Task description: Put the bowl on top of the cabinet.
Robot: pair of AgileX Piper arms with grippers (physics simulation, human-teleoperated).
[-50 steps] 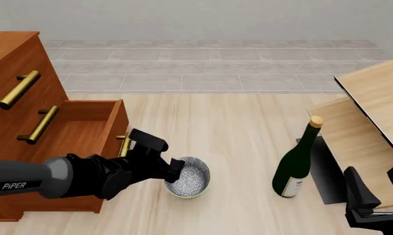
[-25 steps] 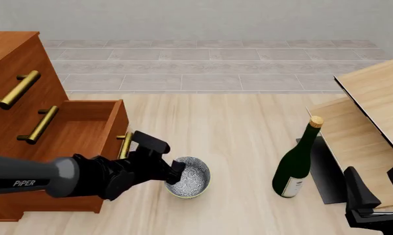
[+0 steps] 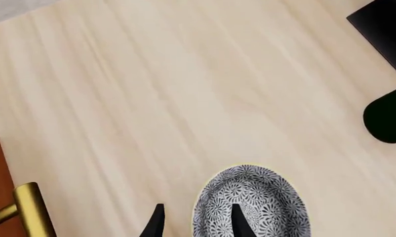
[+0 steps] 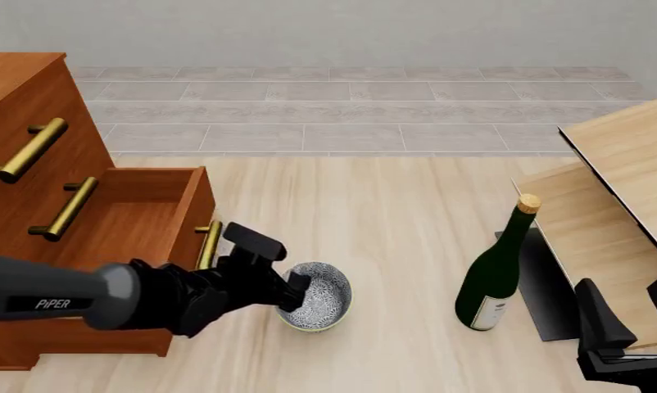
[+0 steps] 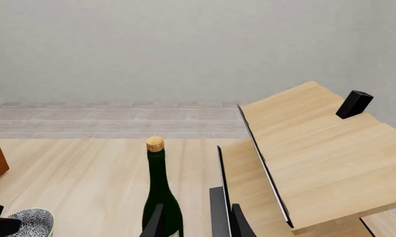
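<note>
As the left wrist view shows, the left gripper (image 3: 194, 222) straddles the near rim of the bowl (image 3: 251, 205), one finger inside, one outside, narrowly apart. From the front, the bowl (image 4: 318, 296) sits on the table beside the cabinet (image 4: 44, 164). Grasping is under way; closing and lifting come next. The right gripper (image 5: 194, 222) idles, slightly parted.

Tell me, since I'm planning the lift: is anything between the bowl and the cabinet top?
The open drawer juts out beside the bowl, under that path. Nothing else visible blocks it; the left gripper straddles the bowl's rim.
</note>
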